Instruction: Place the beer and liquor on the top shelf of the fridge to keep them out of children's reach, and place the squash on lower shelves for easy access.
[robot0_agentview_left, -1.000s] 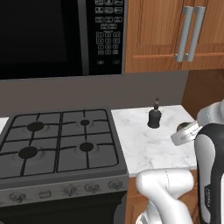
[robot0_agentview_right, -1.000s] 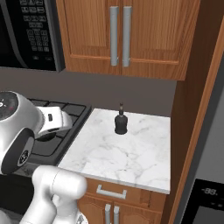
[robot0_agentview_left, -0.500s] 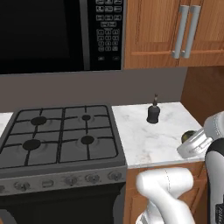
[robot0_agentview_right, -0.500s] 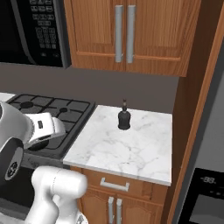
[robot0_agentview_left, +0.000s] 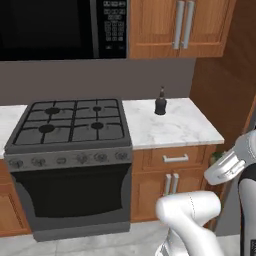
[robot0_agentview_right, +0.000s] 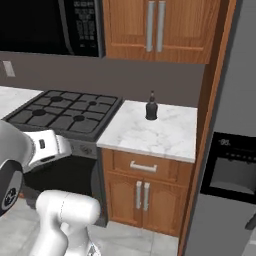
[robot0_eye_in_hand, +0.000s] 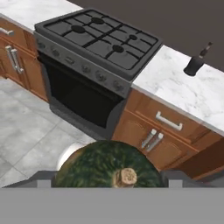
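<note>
I'm carrying the squash (robot0_eye_in_hand: 109, 166): in the hand view it fills the space between my gripper (robot0_eye_in_hand: 107, 179) tips, dark green with its tan stem stub facing the camera, so the jaws stand wide and clamped on its round body. It has no long axis to speak of, so orientation won't matter when I set it down.

What matters now is where the fridge (robot0_agentview_right: 235, 150) lies. In the right base view it stands at the far right, past the wooden side panel, with its black dispenser panel (robot0_agentview_right: 235, 167) facing me. My hand hangs low on the opposite side, pointing down at the stove (robot0_eye_in_hand: 98, 41) and floor. So the squash's target is off to my right and the hand must swing across; I judge the lower shelves are the goal, though I can't see inside the fridge.

The liquor (robot0_agentview_left: 160, 102) sits alone on the marble counter (robot0_agentview_left: 175, 127), near the back wall, well apart from my hand.
</note>
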